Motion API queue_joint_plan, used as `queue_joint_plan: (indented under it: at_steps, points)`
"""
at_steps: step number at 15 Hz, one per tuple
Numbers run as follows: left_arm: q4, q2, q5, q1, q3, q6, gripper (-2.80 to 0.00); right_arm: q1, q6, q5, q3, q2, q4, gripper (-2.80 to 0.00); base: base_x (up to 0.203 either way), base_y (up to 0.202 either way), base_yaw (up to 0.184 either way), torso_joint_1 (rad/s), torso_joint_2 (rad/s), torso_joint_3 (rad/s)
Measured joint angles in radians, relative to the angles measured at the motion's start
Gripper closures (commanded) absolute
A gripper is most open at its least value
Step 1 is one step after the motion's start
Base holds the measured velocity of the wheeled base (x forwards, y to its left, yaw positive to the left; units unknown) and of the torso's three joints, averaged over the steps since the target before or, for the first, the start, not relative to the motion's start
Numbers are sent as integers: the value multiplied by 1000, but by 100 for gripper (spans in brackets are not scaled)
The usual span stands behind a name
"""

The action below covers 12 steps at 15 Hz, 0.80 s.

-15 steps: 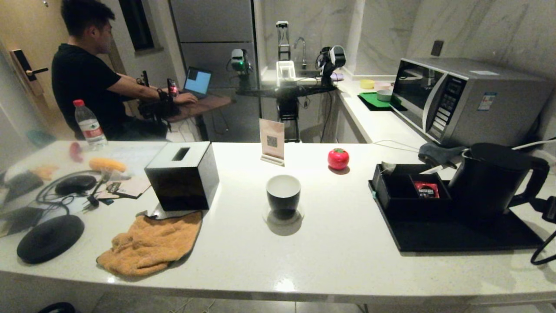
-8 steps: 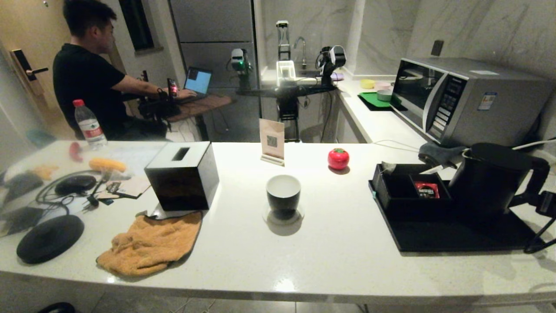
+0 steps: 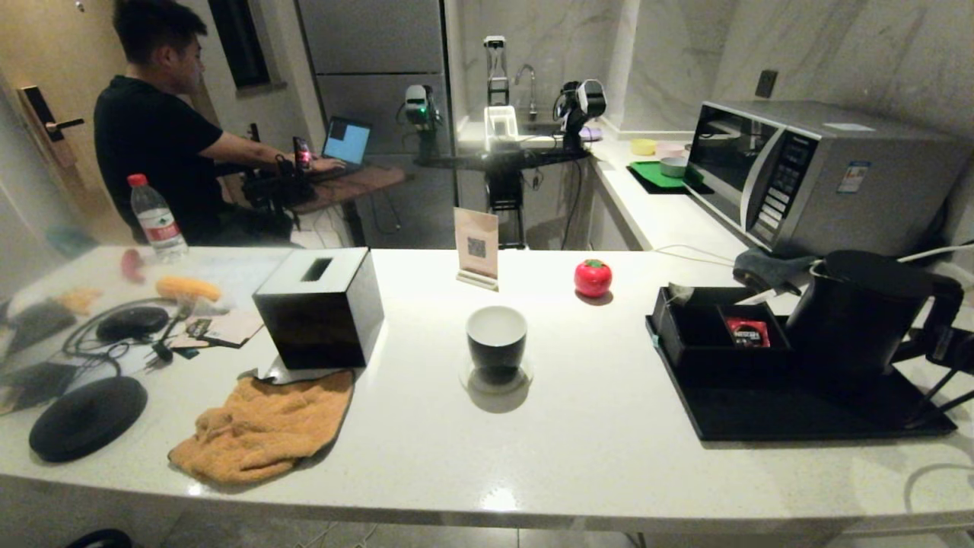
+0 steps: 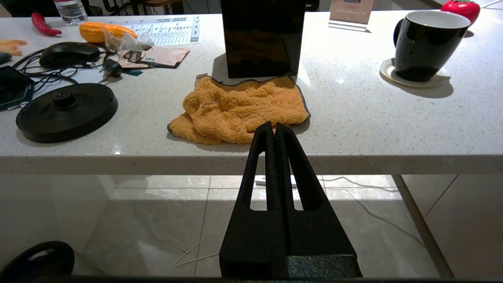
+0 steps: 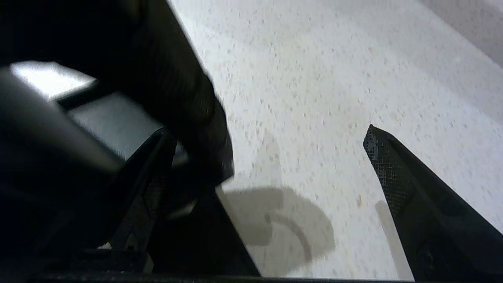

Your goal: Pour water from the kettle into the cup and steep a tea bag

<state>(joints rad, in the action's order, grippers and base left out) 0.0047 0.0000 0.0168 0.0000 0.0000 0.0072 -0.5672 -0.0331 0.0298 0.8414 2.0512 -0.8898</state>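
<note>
Step in hand is the kettle grasp: the right end effector (image 5: pixel 298 157), fingers spread wide, flanks the loop handle of the matte black electric kettle (image 3: pixel 856 316) at the tabletop's (image 3: pixel 593 449) 3 o'clock edge; next, closure, then transfer toward the glossy black cup (image 3: pixel 496 341) at centre, while the left end effector (image 4: pixel 275 129) stays level before the tabletop's near edge with fingers pressed together.

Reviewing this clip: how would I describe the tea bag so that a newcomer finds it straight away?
Start at the microwave on the right, then drop to the black tray holding the kettle. In the tray's divided box, the tea bag sits at the far left corner: a tiny grey-green pouch, unlike the red sachet in the next compartment.
</note>
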Motion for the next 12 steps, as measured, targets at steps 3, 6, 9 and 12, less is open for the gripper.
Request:
queue_joint_plan:
  at_steps: [3,6,9,12]
  points:
    - [0,0,0,0,0,0,0,3,3,-3,23,35,-44,-280,0,0,0,0,0,0]
    - [0,0,0,0,0,0,0,8,5,-4,63,58,-44,-280,0,0,0,0,0,0]
    - [0,0,0,0,0,0,0,13,6,-5,103,70,-44,-280,0,0,0,0,0,0]
    - [0,0,0,0,0,1,0,16,5,-5,132,73,-42,-280,0,0,0,0,0,0]
